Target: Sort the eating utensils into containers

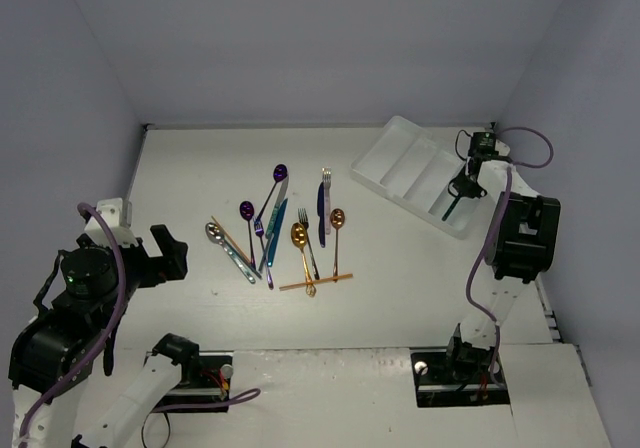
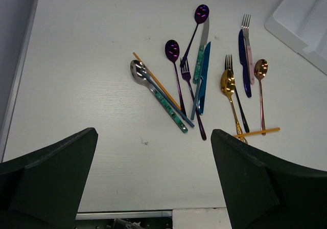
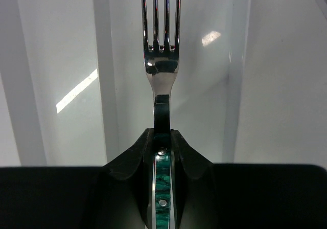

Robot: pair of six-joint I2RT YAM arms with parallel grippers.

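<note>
My right gripper (image 1: 466,184) is shut on a silver fork with a teal handle (image 3: 161,60) and holds it over the right end of the white cutlery tray (image 1: 400,163). In the right wrist view the tines point along a long compartment, between two dividers (image 3: 102,60). The other utensils lie in a loose cluster mid-table: purple spoons (image 1: 280,173), a gold spoon (image 1: 298,234), a blue knife (image 1: 321,208) and an orange chopstick (image 1: 316,283). My left gripper (image 1: 162,252) is open and empty, well left of the cluster (image 2: 196,81).
The tray lies diagonally at the back right, near the right wall. Its corner shows in the left wrist view (image 2: 301,19). The left wall and the table's near edge (image 2: 127,214) are close to my left gripper.
</note>
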